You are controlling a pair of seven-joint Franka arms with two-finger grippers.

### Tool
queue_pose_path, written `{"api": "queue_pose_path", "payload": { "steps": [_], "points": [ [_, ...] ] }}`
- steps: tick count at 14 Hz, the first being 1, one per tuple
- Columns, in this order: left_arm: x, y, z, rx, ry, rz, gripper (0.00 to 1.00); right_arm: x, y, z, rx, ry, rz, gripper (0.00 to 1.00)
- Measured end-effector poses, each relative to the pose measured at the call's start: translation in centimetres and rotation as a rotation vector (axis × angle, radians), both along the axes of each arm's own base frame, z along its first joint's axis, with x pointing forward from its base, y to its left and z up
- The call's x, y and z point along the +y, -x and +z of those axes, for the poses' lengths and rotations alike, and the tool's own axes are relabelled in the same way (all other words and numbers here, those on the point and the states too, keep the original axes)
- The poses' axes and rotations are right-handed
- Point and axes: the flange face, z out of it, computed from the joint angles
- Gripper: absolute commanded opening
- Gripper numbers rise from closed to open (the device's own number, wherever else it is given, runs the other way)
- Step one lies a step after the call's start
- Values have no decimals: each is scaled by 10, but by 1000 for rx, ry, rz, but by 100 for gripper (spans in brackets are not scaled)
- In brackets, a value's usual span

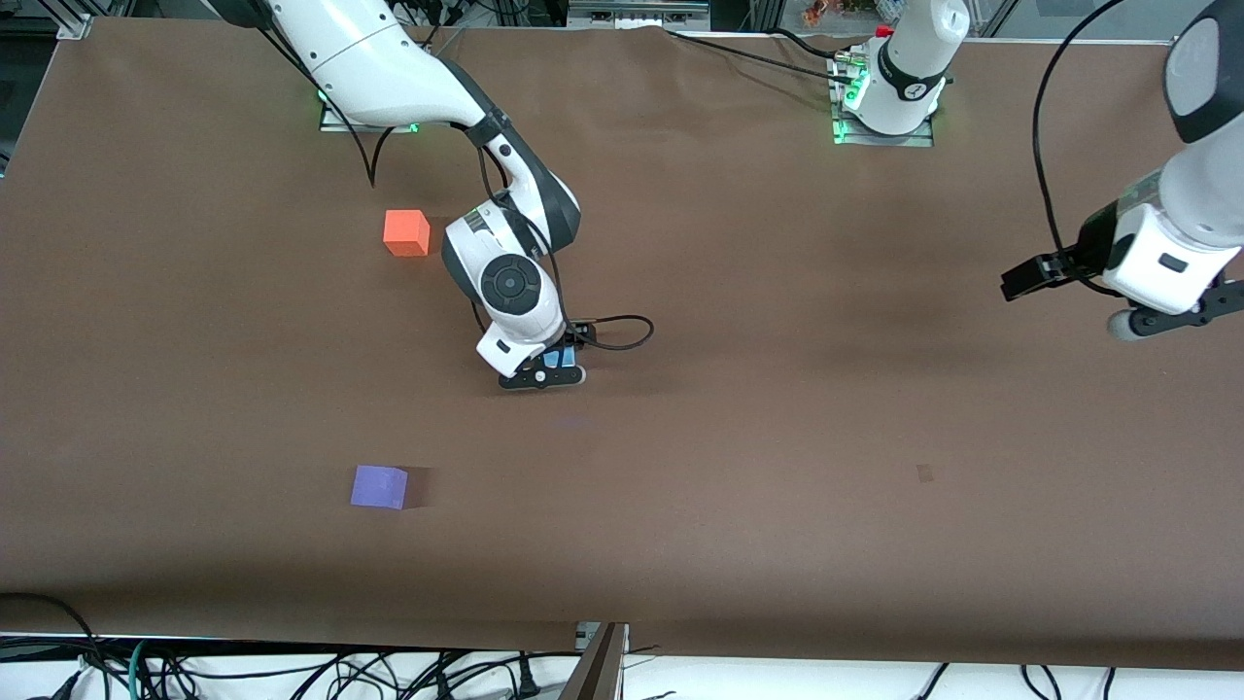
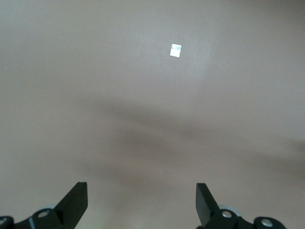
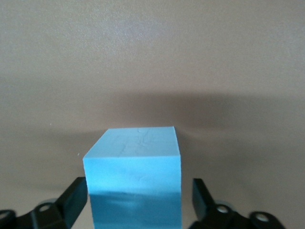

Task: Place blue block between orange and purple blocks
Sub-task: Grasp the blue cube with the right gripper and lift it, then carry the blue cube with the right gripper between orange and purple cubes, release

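Blue block (image 1: 559, 359) (image 3: 133, 176) sits on the brown table (image 1: 777, 292), near the middle of the front view, and we see it between the fingers of the right gripper (image 1: 546, 375) (image 3: 139, 191). In the right wrist view those fingers bracket the cube closely; one looks to be against its side and we make out a thin gap at the other, so we read them as not yet clamped.

We find the orange block (image 1: 406, 233) in the upper part of the frame, close beside the right arm's wrist, and the purple block (image 1: 379, 487) in the lower part, nearer the front camera. Bare cloth lies between them. A black cable (image 1: 622, 331) loops beside the right gripper.

The left gripper (image 1: 1166, 316) (image 2: 141, 195) is moving with fingers wide over the left arm's end of the table, above a small pale patch (image 2: 175, 50).
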Motion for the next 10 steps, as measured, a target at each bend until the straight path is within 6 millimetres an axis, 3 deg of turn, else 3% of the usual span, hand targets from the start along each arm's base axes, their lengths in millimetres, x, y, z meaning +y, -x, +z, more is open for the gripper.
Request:
{"api": "queue_pose_path", "payload": {
  "steps": [1, 2, 6, 8, 10],
  "points": [
    [3, 0, 1, -4, 0, 4, 100, 0, 0, 0, -6, -4, -1, 12],
    [3, 1, 3, -8, 1, 4, 100, 0, -1, 1, -11, -7, -5, 1],
    [-1, 4, 25, -46, 4, -2, 100, -6, -14, 18, -51, -10, -123, 0],
    [0, 6, 30, -54, 4, -2, 100, -39, -37, 43, -66, 31, -165, 0],
    [0, 6, 30, -54, 4, -3, 100, -91, -56, 68, -32, 102, -157, 0]
  ]
}}
